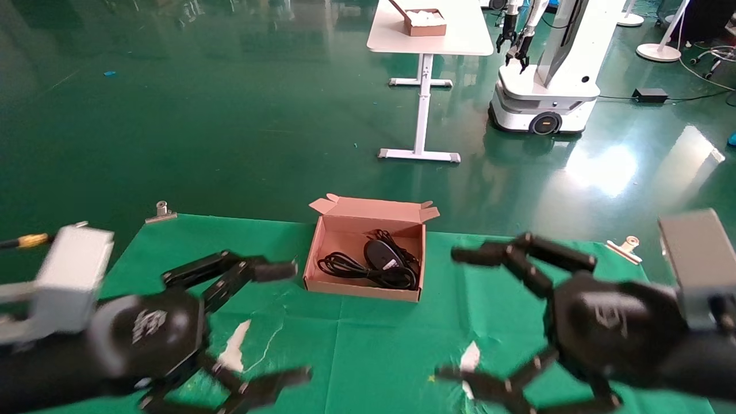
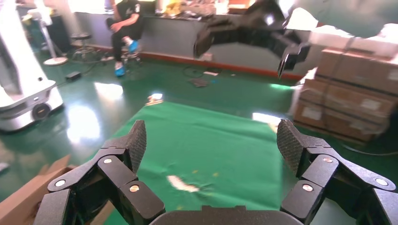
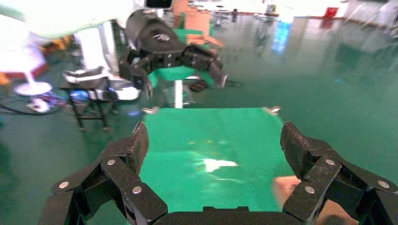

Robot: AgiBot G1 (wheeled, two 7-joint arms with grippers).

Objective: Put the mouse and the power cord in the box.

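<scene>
The pinkish-brown box [image 1: 362, 289] stands open at the far middle of the green cloth. Inside it lie the black mouse [image 1: 379, 253] and the coiled power cord [image 1: 345, 266], their wires tangled together. My left gripper [image 1: 293, 322] hovers open just left of the box, nothing between its fingers. To the right of the box my right gripper [image 1: 453, 313] is also open and empty. The left wrist view has its gripper [image 2: 212, 140] over bare cloth, a box corner [image 2: 28, 197] at the edge. The right wrist view's gripper [image 3: 213, 143] also shows a box edge [image 3: 286, 185].
Green cloth [image 1: 368, 356] has white torn patches [image 1: 233, 345] [image 1: 470, 356] near me. Metal clips [image 1: 161, 211] [image 1: 627, 246] hold its far corners. Beyond stand a white table [image 1: 425, 40] with a small brown box [image 1: 425, 23], and another robot [image 1: 546, 86].
</scene>
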